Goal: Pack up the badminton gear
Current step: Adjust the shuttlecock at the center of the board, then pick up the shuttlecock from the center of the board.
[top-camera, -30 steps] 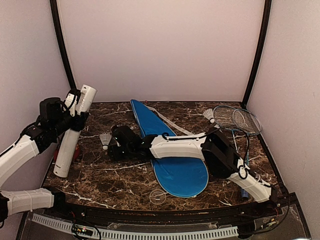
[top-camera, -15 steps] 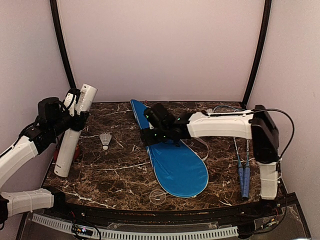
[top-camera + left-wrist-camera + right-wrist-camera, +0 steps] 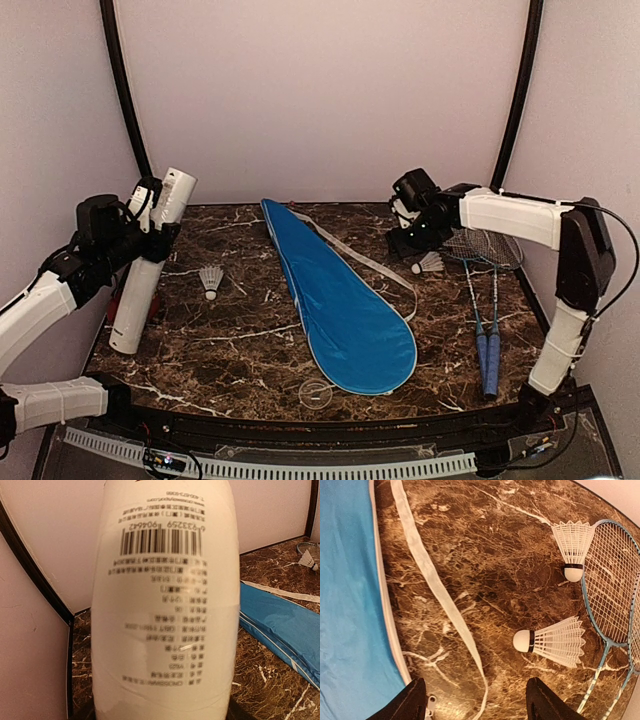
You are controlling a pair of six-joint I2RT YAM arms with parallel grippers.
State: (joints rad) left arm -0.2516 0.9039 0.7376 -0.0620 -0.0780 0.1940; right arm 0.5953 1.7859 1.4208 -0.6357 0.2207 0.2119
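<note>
My left hand (image 3: 150, 225) clasps the tilted white tube (image 3: 148, 262). My right hand (image 3: 477, 700) hangs released above two shuttlecocks (image 3: 555, 641).

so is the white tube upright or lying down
Neither, it is tilted: the left gripper holds the white tube partway along, its top end raised well above its bottom end.

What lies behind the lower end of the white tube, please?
A small red object shows at both sides of the white tube, which the left gripper holds. Its middle is covered, so its shape and whether they touch cannot be seen.
</note>
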